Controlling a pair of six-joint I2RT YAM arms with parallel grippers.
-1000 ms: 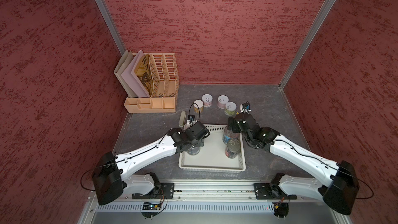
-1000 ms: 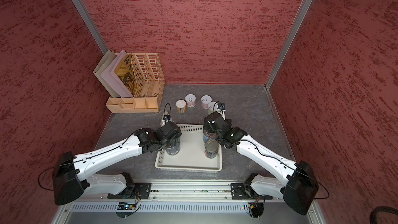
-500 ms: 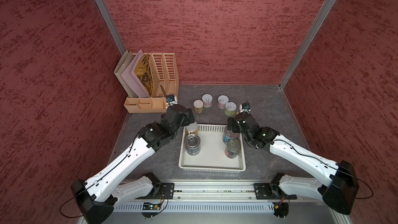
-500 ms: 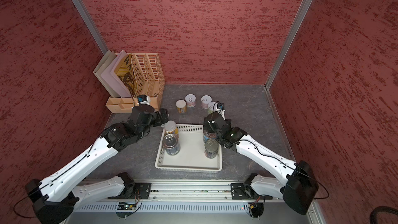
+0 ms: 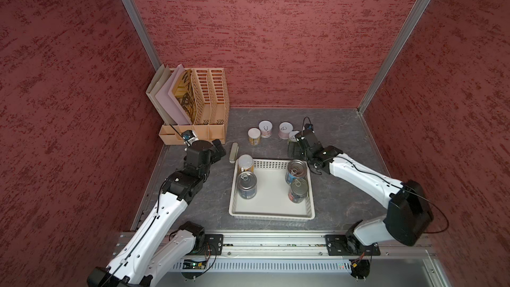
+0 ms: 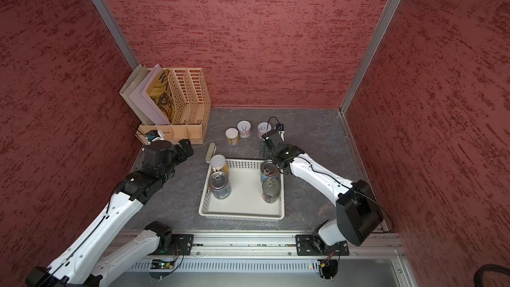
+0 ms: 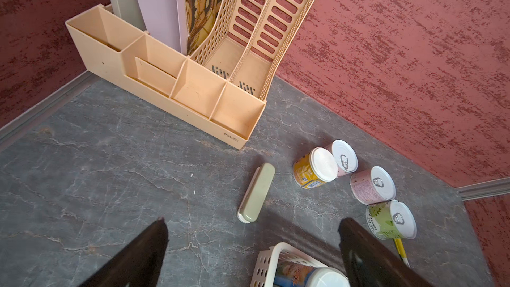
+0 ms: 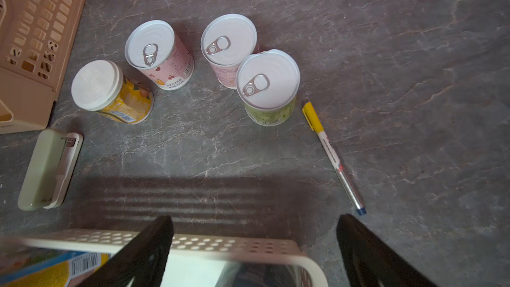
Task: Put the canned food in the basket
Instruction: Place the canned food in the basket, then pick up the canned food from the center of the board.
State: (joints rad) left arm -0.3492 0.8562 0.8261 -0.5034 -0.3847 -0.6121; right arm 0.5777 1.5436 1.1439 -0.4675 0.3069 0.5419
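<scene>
Four cans (image 5: 247,186) stand in the basket (image 5: 271,200) — four more cans (image 5: 265,128) beyond it.

Green-label can (image 5: 292,135) mostly behind right end effector (image 5: 294,151), basket (image 8: 220,244) cropped in wrist view, blurred can (image 8: 55,267) inside, possibly yellow-labelled

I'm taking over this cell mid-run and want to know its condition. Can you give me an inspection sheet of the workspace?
Surface: grey marbled tabletop, no spills seen.
Job's things: shallow white perforated plastic basket holds four upright cans; four white-lidded cans stand behind it.
Clutter: beige stapler-like bar, yellow-capped pen, peach slotted file rack with folders.
Grippers: left gripper and right gripper open, empty.
Cables: black wire loops at right wrist, no snag seen.
Surroundings: red textured walls, aluminium rail in front.
</scene>
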